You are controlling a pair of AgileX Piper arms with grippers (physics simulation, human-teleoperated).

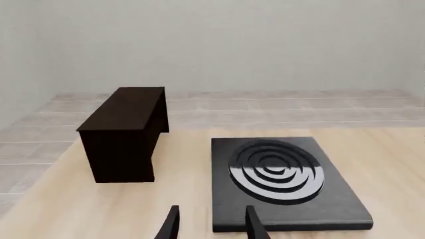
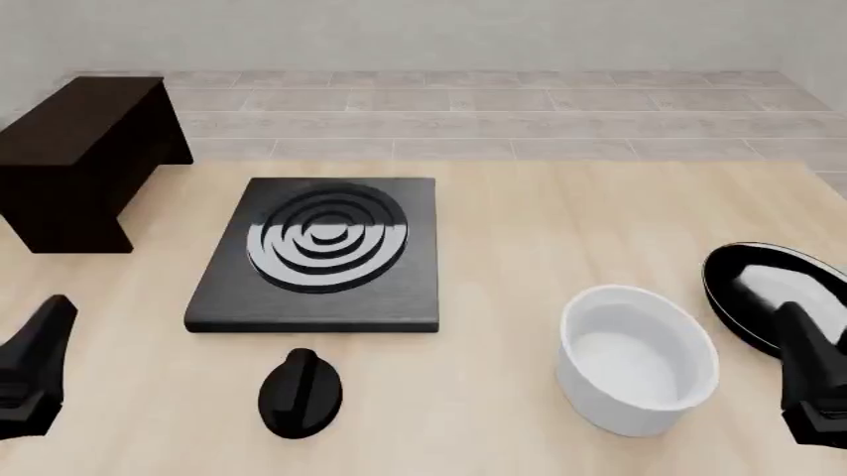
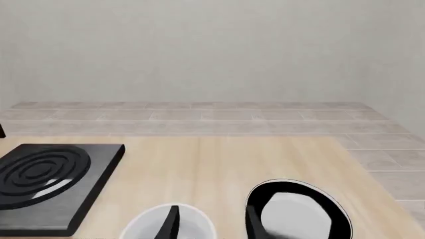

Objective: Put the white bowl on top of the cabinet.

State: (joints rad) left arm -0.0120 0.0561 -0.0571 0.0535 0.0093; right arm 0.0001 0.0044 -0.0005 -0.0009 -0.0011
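The white bowl (image 2: 638,357) stands upright on the wooden table at the front right, empty; its rim (image 3: 143,226) also shows low in the right wrist view. The dark brown cabinet (image 2: 79,149) stands at the far left with its flat top bare, and is seen in the left wrist view (image 1: 126,132) too. My right gripper (image 2: 796,327) hangs just right of the bowl, open, fingers (image 3: 252,224) apart and holding nothing. My left gripper (image 2: 51,322) is at the front left, well short of the cabinet, open with empty fingers (image 1: 171,226).
A flat black stove slab (image 2: 324,248) with rings lies between cabinet and bowl. A small black oval knob-like object (image 2: 301,394) sits in front of it. A shallow black-rimmed plate (image 2: 775,293) lies right of the bowl, close to my right gripper.
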